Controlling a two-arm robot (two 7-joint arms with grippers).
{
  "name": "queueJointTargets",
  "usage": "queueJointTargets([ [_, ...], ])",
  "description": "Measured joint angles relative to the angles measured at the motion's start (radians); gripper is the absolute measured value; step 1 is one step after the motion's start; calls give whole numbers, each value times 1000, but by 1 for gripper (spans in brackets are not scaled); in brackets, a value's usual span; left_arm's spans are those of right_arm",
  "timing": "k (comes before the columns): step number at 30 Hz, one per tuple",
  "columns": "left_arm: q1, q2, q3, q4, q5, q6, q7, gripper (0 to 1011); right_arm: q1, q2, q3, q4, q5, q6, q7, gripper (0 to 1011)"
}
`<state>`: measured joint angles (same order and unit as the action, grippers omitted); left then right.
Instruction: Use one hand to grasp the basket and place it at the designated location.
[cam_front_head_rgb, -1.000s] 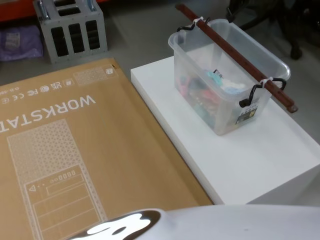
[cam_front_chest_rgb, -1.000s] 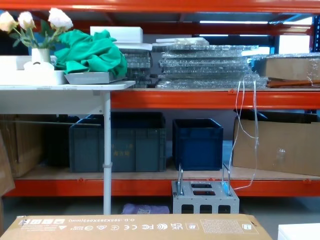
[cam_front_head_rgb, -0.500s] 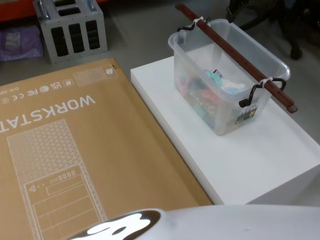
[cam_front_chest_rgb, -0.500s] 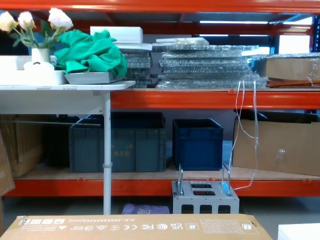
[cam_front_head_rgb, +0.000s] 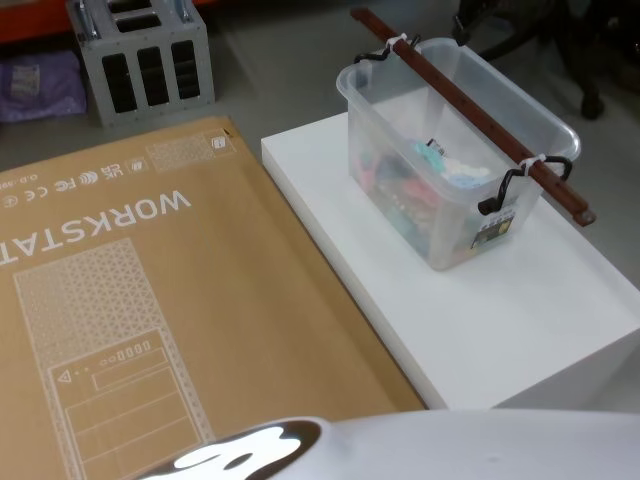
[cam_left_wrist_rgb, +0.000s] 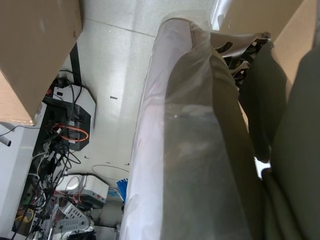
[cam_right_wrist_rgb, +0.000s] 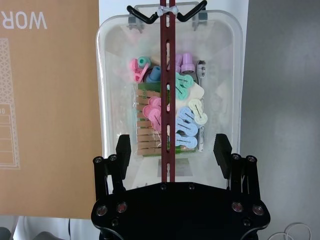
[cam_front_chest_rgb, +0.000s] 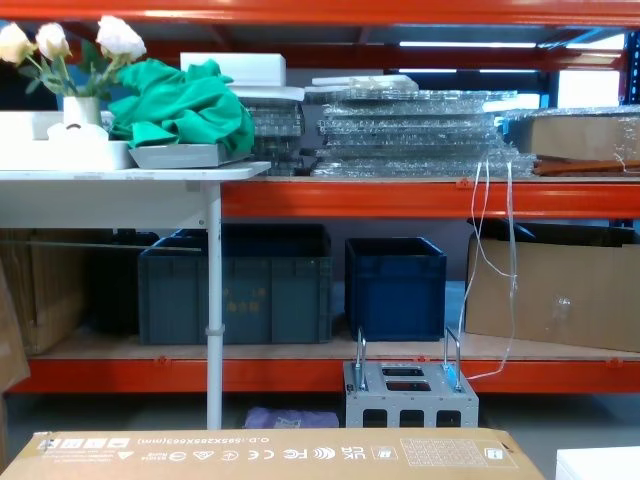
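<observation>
Currently my right gripper (cam_right_wrist_rgb: 172, 150) is hovering above the basket (cam_front_head_rgb: 455, 165), its jaws standing wide apart and gripping nothing, one finger to each side of the dark red bar (cam_right_wrist_rgb: 166, 100) that is running lengthwise across the basket's open top. The basket is sitting on the white tabletop (cam_front_head_rgb: 520, 310), toward the 1 o'clock corner of the head view. It is holding pastel clothes pegs (cam_right_wrist_rgb: 182, 117) and wooden pegs (cam_right_wrist_rgb: 146, 137). Black hooks (cam_front_head_rgb: 505, 188) are tying the bar to the rim at both ends. A brown cardboard box (cam_front_head_rgb: 130, 310) is lying just beside the tabletop at 9 o'clock. My left jaws' state I cannot tell; that wrist view is showing plastic-wrapped covering (cam_left_wrist_rgb: 195, 150) over floor and cables.
</observation>
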<state>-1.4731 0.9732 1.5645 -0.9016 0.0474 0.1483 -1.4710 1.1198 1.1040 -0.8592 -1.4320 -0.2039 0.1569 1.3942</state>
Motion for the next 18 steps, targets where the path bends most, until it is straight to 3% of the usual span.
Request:
queueJointTargets([
  [18,0,0,0,0,0,0,0,0,0,0,0,0,0,0,0,1000],
])
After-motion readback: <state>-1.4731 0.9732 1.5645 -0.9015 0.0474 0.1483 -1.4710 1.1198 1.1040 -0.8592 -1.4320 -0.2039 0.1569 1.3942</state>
